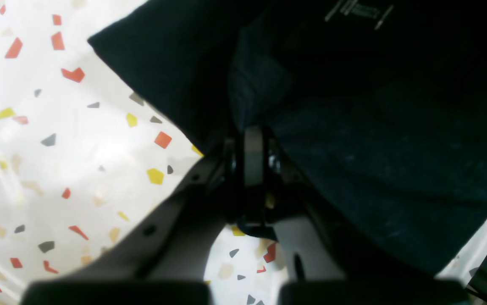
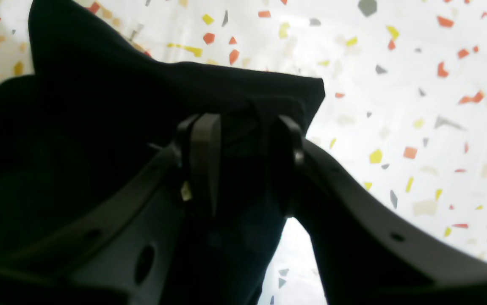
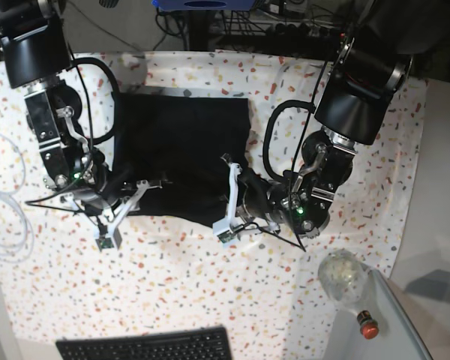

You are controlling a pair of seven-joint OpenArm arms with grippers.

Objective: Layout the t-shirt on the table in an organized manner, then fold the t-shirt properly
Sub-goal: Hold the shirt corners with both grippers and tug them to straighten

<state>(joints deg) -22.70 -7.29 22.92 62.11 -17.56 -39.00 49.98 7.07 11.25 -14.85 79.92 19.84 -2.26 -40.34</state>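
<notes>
The shirt (image 3: 181,154) lies flat mid-counter (image 3: 210,292), its near hem pinched by the left fingers (image 1: 253,140) while the right fingers (image 2: 203,148) stand parted around cloth, likely finishing a fold.

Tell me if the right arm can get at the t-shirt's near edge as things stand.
Probably yes: the right pincer already sits at the t-shirt edge, fabric between its parted jaws, nothing blocking.
</notes>
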